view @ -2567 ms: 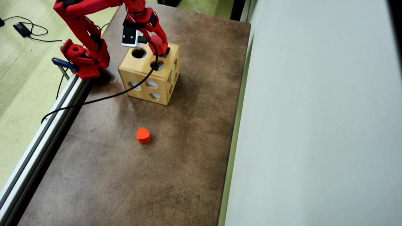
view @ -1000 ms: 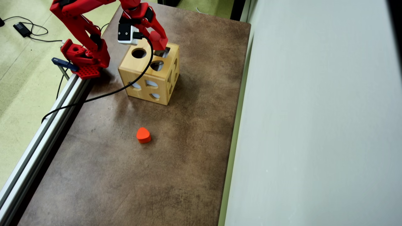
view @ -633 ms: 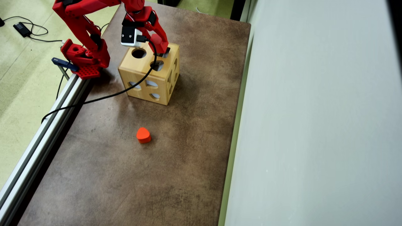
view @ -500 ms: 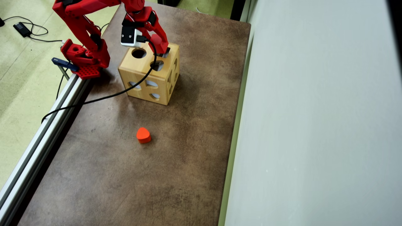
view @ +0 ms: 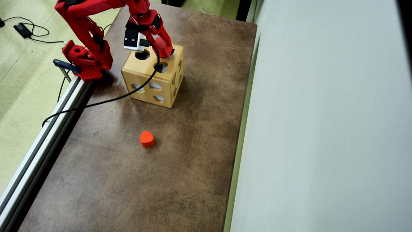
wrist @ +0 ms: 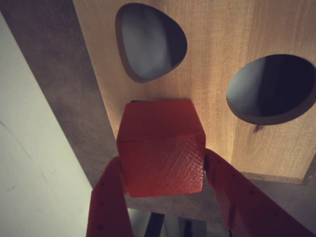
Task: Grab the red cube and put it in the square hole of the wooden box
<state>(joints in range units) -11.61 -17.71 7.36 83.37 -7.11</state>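
Gripping the red cube (wrist: 162, 148), the tool (wrist: 163, 170) hangs above the wooden box (wrist: 222, 64).

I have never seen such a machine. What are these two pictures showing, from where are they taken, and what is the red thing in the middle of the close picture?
The machine is a small red robot arm with a two-finger gripper. The overhead view looks down on a brown table; the wrist view comes from a camera riding on the arm. On the table stand a wooden box with shaped holes and, apart from it, an orange-red rounded block. In the wrist view the gripper's two fingers clamp the red cube just over the box's top face, beside an egg-like hole and a round hole. The square hole cannot be seen there.
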